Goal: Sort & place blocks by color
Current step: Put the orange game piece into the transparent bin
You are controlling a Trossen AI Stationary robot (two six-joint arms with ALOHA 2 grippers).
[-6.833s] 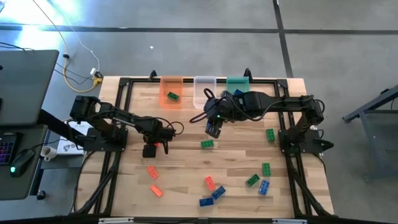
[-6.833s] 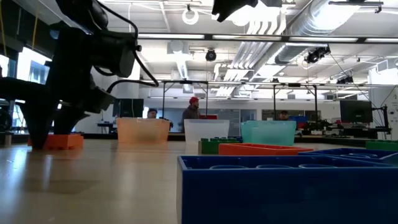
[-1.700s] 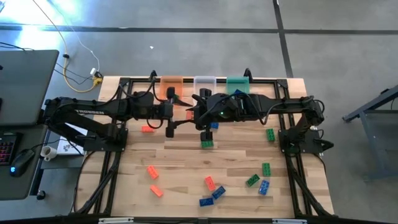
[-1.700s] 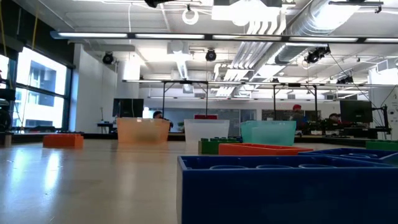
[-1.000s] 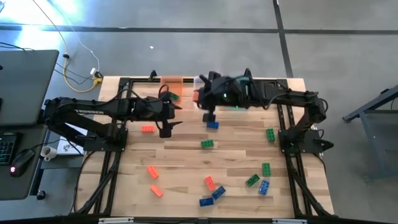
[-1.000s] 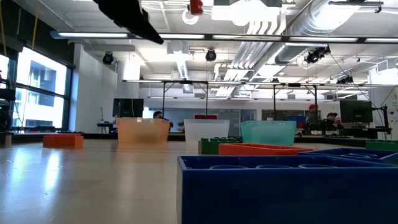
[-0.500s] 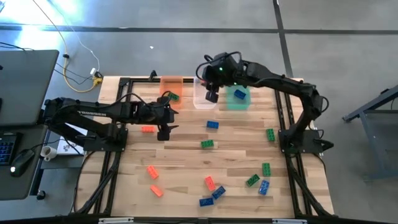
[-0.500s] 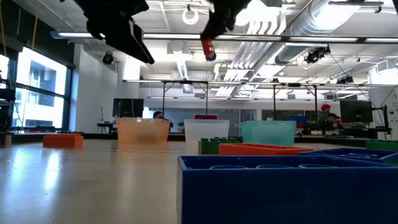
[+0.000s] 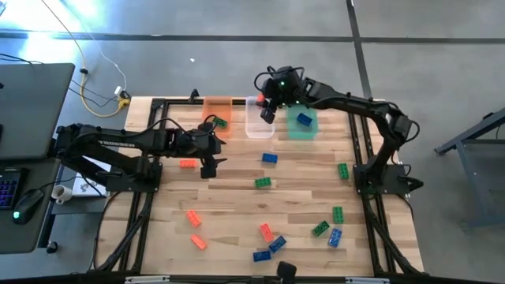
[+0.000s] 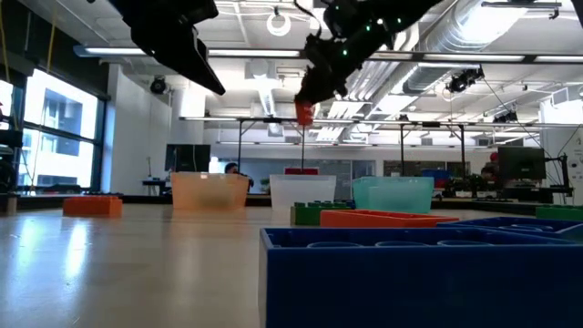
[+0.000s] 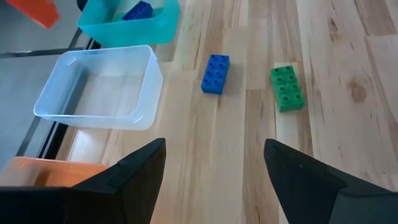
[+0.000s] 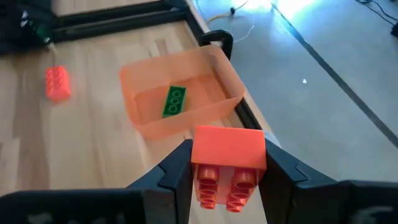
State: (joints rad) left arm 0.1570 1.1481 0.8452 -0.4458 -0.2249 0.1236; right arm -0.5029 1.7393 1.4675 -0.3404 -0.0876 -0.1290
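Observation:
My right gripper (image 9: 267,111) hangs high over the clear bin (image 9: 258,122), shut on a red-orange block (image 12: 227,163) that also shows in the low view as the block (image 10: 304,113). My left gripper (image 9: 209,165) is open above the table, and in its wrist view the left gripper (image 11: 213,148) stands over bare wood. A red-orange block (image 9: 187,164) lies flat beside it. A blue block (image 9: 270,158) and a green block (image 9: 263,182) lie mid-table. The orange bin (image 9: 218,110) holds a green block (image 12: 175,101). The green bin (image 9: 301,124) holds a blue block (image 9: 304,119). My right gripper pinches the red-orange block by two opposite side faces (image 12: 198,155), one finger on each. The fingers slant down from above (image 10: 321,84). The block is lifted clear, high above the bins, and its studs (image 12: 225,185) face the wrist camera.
Several more green, blue and red-orange blocks lie near the table's near edge, among them a blue block (image 9: 276,244), a green block (image 9: 319,229) and an orange block (image 9: 192,218). A further green block (image 9: 342,170) lies toward the right. A blue block (image 10: 419,278) sits right in front of the low camera.
My right gripper has carried the red-orange block from mid-table toward the far edge, ending over the clear bin, and has turned toward the orange bin. It has shut on the block.

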